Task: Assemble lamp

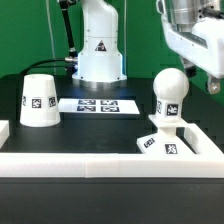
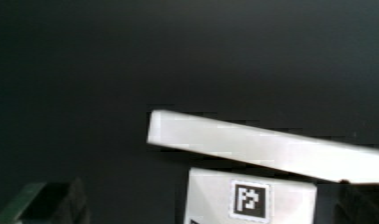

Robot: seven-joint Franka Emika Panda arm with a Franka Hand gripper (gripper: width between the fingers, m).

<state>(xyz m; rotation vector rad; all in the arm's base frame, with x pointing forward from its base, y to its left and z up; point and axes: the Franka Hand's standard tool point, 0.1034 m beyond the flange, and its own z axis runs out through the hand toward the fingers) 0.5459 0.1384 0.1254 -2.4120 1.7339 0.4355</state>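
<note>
The bulb (image 1: 170,93) is on the base (image 1: 166,141); the shade (image 1: 41,100) is waiting. The gripper (image 1: 197,62) finger state is open.

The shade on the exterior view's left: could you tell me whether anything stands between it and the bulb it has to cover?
Nothing visible stands upright between the shade and the bulb; only the flat marker board lies on the table between them. The tool hangs beside the bulb.
</note>
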